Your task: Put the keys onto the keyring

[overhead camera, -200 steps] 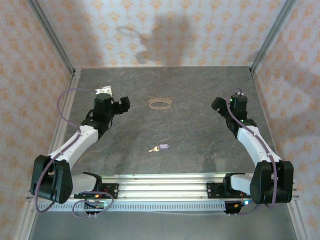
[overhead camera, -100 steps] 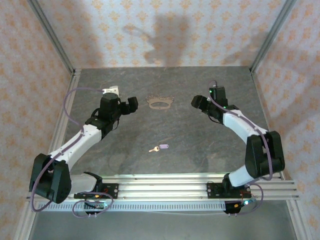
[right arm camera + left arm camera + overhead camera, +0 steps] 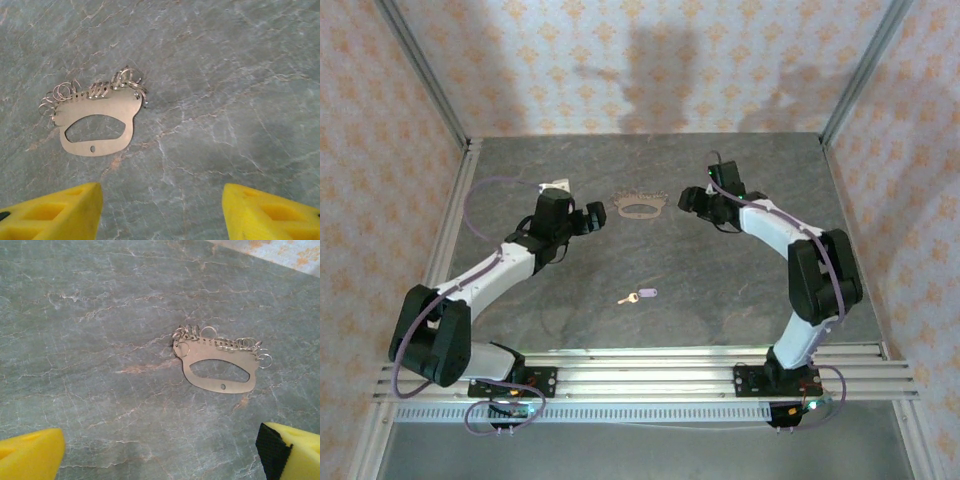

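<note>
arms [image 3: 500,270] closed in on keyring [image 3: 639,208] | grey marbled table [image 3: 720,290], patterned walls [image 3: 670,70] | left fingers [image 3: 30,457] wide, right fingers [image 3: 55,210] apart

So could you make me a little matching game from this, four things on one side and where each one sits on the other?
1. key
2. keyring
3. left gripper
4. right gripper

A. just right of the keyring
B. lying beside a small purple tag in the near half of the table
C. between the two grippers, in the far half
D. just left of the keyring

Pairs: 1-B, 2-C, 3-D, 4-A
</note>
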{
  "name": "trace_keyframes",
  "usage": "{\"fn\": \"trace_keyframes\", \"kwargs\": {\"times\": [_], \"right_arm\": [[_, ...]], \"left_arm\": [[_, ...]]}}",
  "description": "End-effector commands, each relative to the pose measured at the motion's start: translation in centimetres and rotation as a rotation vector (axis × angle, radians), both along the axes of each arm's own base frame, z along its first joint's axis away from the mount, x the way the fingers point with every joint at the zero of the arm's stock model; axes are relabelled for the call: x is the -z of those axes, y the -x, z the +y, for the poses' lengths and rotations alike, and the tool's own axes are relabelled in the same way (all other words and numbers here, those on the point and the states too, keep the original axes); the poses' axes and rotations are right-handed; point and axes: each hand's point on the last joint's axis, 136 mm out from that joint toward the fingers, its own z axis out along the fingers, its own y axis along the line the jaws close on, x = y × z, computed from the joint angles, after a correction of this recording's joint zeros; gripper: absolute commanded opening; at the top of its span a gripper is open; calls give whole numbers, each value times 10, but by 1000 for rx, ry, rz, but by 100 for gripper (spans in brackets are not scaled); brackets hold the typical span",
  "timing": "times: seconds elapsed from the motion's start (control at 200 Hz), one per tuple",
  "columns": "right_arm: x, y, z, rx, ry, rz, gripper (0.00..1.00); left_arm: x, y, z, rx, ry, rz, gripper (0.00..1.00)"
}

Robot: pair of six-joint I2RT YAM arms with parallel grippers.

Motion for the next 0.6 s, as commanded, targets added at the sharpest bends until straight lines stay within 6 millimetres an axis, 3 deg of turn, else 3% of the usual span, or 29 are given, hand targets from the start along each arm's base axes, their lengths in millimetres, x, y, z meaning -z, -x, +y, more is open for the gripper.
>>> {"fn": "trace_keyframes", "kwargs": {"times": [0.0, 0.325, 0.596], "right_arm": [[5, -4, 7, -22, 44, 22, 63], [31, -16, 25, -40, 62, 85, 57], [41, -24, 34, -54, 68, 95, 53]], "left_arm": [[-10, -8, -4, -10, 25, -19, 100], [-3, -16, -10, -13, 57, -7, 100], [1, -26, -18, -8, 89, 9, 100]]}}
